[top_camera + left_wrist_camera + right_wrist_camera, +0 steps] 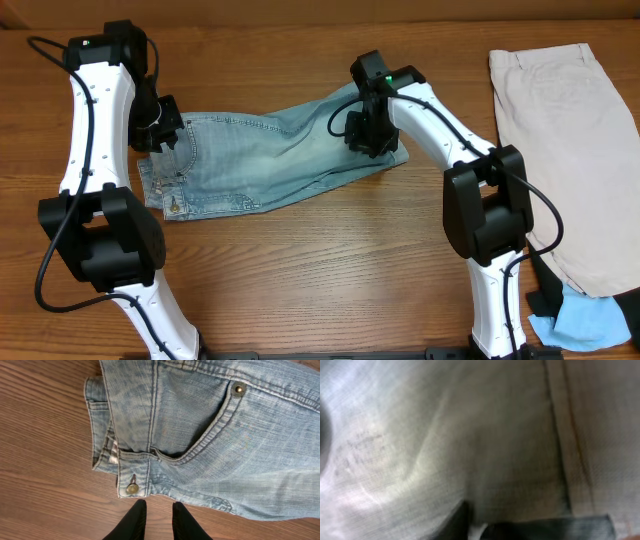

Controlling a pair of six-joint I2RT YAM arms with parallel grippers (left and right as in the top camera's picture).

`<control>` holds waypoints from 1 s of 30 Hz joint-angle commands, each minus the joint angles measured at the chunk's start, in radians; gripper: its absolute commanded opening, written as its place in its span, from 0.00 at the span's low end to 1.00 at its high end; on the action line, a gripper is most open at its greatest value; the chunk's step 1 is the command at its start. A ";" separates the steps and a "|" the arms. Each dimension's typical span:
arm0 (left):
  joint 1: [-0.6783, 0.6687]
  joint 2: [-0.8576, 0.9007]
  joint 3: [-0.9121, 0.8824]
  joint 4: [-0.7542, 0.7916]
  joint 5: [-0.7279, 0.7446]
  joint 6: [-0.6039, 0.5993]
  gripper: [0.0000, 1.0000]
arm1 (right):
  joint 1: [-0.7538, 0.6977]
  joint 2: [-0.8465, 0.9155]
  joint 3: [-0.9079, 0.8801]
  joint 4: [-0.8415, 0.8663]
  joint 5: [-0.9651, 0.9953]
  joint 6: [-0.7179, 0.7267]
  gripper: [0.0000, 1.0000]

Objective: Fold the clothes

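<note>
I saw the denim shorts (260,165) lying flat on the table (330,270), around its middle and nearer the far edge. Their waistband pointed toward the left edge and the legs ran toward the right.

The left gripper (166,138) hung over the waistband end. In its wrist view the two black fingers (132,522) stood only a narrow gap apart with nothing between them. They were poised over bare wood just beside the waistband corner with the metal button (132,489). A front pocket with a rivet (238,389) showed further along the denim.

The right gripper (372,135) sat low on the leg end of the shorts, close to the hem. Its camera was pressed so near the cloth that the view was a blur of denim. I could not tell whether its jaws were apart or pinching the fabric.

Beige shorts (570,140) lay spread along the right edge. At the near right corner a pale-blue garment (590,322) and a black garment (545,298) were bunched together.
</note>
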 commanded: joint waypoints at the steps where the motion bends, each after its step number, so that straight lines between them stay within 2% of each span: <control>1: -0.006 -0.007 0.021 0.006 0.011 0.016 0.21 | 0.005 -0.008 -0.004 -0.001 0.027 0.010 0.04; 9: -0.006 -0.007 0.021 0.008 0.008 0.016 0.21 | -0.008 -0.097 -0.002 -0.070 0.026 0.010 0.04; 15: -0.006 -0.007 0.021 0.008 0.006 0.016 0.21 | -0.009 -0.203 -0.002 -0.193 0.030 0.009 0.04; 21: -0.006 -0.007 0.021 0.011 0.000 0.024 0.21 | -0.009 -0.198 -0.017 -0.269 0.101 0.009 0.04; 22: -0.006 -0.007 0.021 0.012 0.000 0.024 0.21 | -0.009 -0.197 -0.024 -0.260 0.104 0.009 0.07; 24: -0.006 -0.007 0.021 0.013 0.000 0.024 0.22 | -0.009 -0.197 -0.049 -0.224 0.104 0.009 0.27; 26: -0.006 -0.007 0.021 0.014 0.000 0.024 0.22 | -0.009 -0.197 -0.079 -0.184 0.104 0.009 0.42; 28: -0.006 -0.006 0.021 0.014 0.000 0.024 0.23 | -0.009 -0.196 -0.113 -0.148 0.104 0.000 0.70; 30: -0.006 -0.006 0.021 0.014 0.000 0.024 0.24 | -0.009 -0.196 -0.135 -0.127 0.104 -0.019 0.82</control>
